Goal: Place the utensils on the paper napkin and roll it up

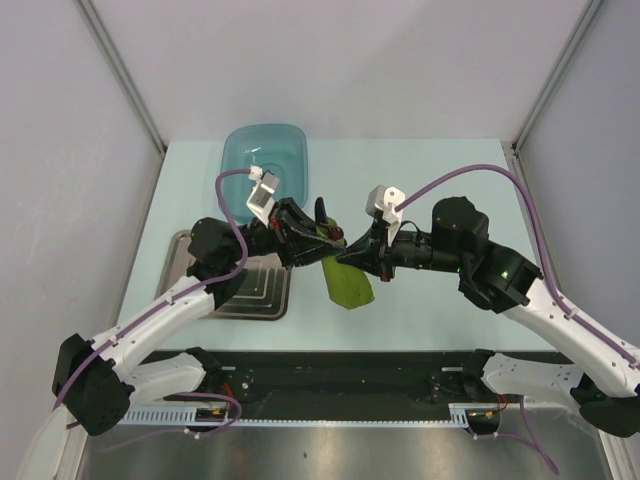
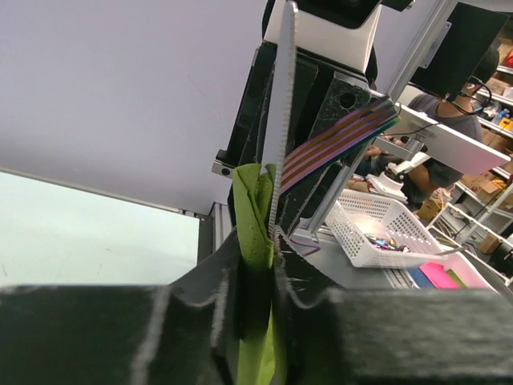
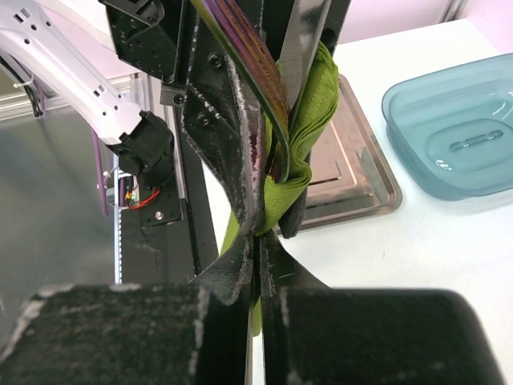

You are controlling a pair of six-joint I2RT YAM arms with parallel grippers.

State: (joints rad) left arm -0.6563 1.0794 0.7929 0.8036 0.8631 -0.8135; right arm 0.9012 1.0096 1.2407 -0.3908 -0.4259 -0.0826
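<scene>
The olive-green paper napkin (image 1: 347,280) is held up over the table between both grippers, wrapped round the utensils. My left gripper (image 1: 318,237) is shut on the napkin (image 2: 258,241); a serrated knife blade (image 2: 280,120) and the tines of a purple fork (image 2: 337,140) stick out above its jaws. My right gripper (image 1: 357,258) is shut on the napkin (image 3: 309,120) from the other side, and the iridescent purple fork's tined head runs up beside the green roll. A loose green flap hangs down towards the table.
A steel tray (image 1: 255,290) lies under the left arm; it also shows in the right wrist view (image 3: 357,176). A teal plastic basin (image 1: 264,160) stands at the back, also seen in the right wrist view (image 3: 457,136).
</scene>
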